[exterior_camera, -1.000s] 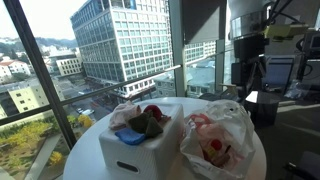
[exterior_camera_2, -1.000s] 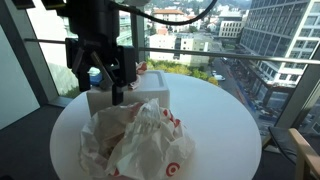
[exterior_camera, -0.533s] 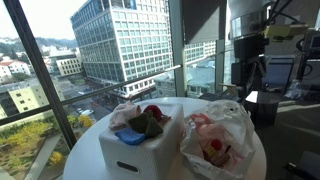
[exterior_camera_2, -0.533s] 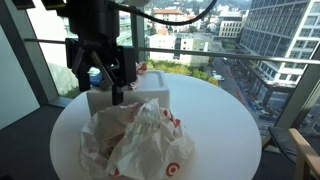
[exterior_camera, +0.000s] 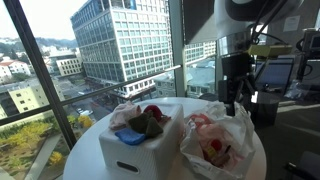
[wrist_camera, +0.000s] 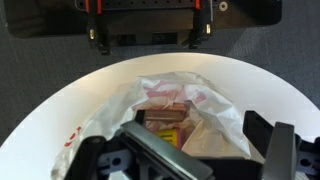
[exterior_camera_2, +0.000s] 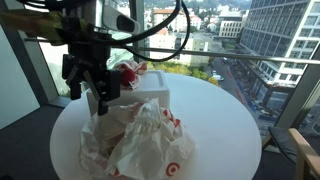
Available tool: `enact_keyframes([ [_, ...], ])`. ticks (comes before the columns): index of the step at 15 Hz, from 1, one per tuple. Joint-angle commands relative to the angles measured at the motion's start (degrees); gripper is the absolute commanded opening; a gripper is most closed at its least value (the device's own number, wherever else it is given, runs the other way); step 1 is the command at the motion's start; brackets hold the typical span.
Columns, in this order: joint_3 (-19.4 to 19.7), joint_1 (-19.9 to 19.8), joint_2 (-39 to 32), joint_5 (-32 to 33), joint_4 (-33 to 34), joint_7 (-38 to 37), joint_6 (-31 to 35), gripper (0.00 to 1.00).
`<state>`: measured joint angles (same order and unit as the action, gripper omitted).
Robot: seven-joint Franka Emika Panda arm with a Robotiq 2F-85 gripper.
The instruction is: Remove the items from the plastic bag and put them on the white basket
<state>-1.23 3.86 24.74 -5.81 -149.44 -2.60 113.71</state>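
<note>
gripper (exterior_camera_2: 87,92) above plastic bag (exterior_camera_2: 140,145), fingers (wrist_camera: 272,150) seemingly open

Open plastic bag (wrist_camera: 214,112) mouth beneath claw (wrist_camera: 206,150)

a round white desk (exterior_camera_2: 228,122) stands beside floor-to-ceiling windows (exterior_camera: 40,95). bright daylight comes in. outside rise a glass office tower (exterior_camera: 125,40), lower buildings and trees. dark grey floor (wrist_camera: 40,45).

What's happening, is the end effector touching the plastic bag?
Cannot tell. In both exterior views the end effector hangs at the top of the plastic bag; neither shows contact or a gap plainly.
</note>
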Motion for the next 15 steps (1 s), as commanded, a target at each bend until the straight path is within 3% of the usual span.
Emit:
enact_keyframes([
  [1, -2.7, 2.5, -9.5, -5.6, 3.1, -1.7, 7.1, 1.00],
  [8, -3.1, 1.6, -25.0, -7.8, 4.1, -3.9, 23.4, 1.00],
  [15, -2.6, 0.7, -32.8, -4.5, 4.2, -4.5, 29.2, 1.00],
])
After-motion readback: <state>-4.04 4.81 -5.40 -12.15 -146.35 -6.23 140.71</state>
